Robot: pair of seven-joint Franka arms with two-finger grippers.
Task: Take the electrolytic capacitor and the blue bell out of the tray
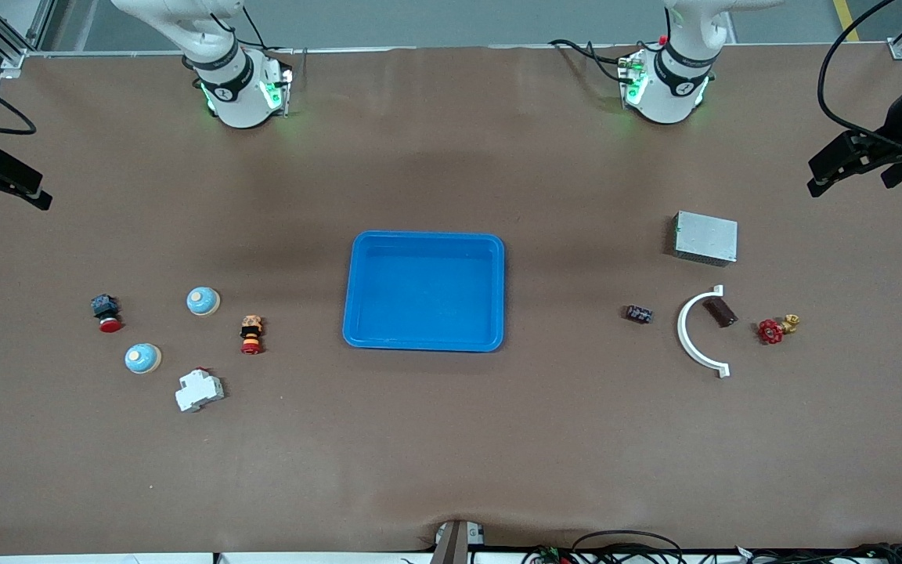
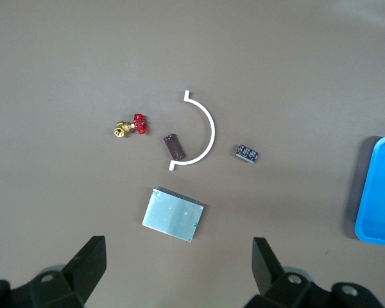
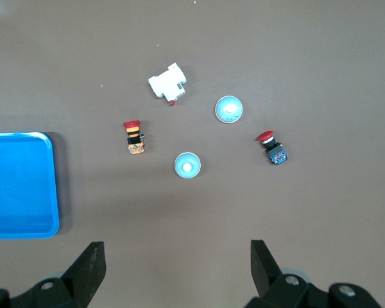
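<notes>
While both end effectors wait spread wide, the small dark capacitor [image 1: 639, 314] and pale-blue domed bell [image 1: 203, 301] lie untouched.

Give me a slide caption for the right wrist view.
Open right claw hovers above two blue bells, two red push buttons, a white breaker, and the blue tray's edge.

Blue tray [image 2: 380, 192] edge-cropped, capacitor [image 2: 246, 153] perhaps unreadable.

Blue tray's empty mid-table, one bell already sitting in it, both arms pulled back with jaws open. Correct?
Not quite. The blue tray holds nothing; both bells sit on the table toward the right arm's end, as the front view shows. The rest stands: left gripper and right gripper wait open.
</notes>
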